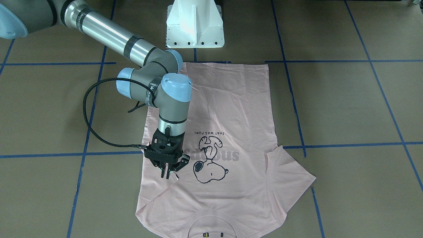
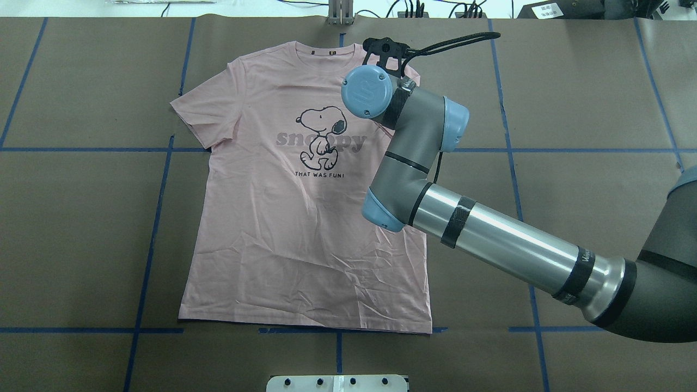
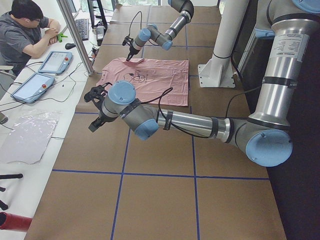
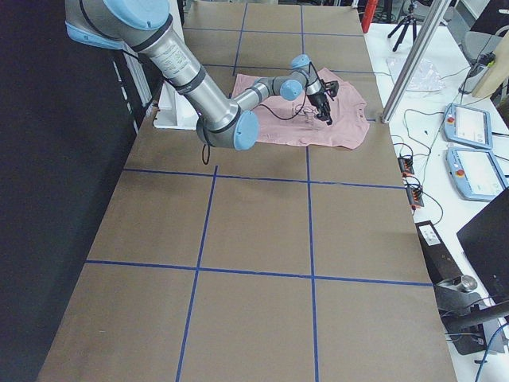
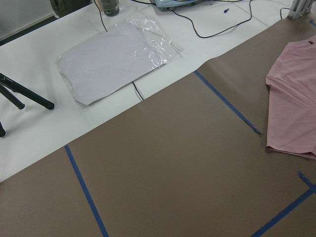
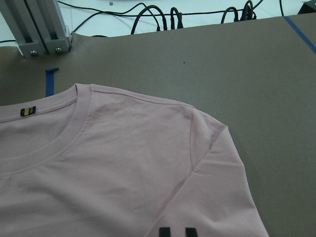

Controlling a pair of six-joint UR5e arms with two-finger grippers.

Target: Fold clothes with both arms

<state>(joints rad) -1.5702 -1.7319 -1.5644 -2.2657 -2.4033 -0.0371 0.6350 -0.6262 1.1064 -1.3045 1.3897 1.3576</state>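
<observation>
The pale pink T-shirt (image 1: 231,109) lies flat on the brown paper with the Snoopy print up, collar on the side away from the robot's base. In the overhead view the shirt (image 2: 283,218) has its left sleeve spread out, and my right arm covers the other sleeve. That sleeve (image 6: 212,163) lies turned in over the body. My right gripper (image 1: 168,174) points down just above it beside the print, fingertips (image 6: 164,231) nearly together, with no cloth seen between them. My left gripper (image 3: 94,125) hovers off the shirt, over bare paper; I cannot tell its state.
Behind the shirt's hem stands the white pedestal (image 1: 195,23). Blue tape lines (image 2: 158,218) grid the paper. Beyond the table edge are a plastic bag (image 5: 113,59), an aluminium post (image 6: 39,29), cables and tablets. A person (image 3: 25,35) sits at that side bench.
</observation>
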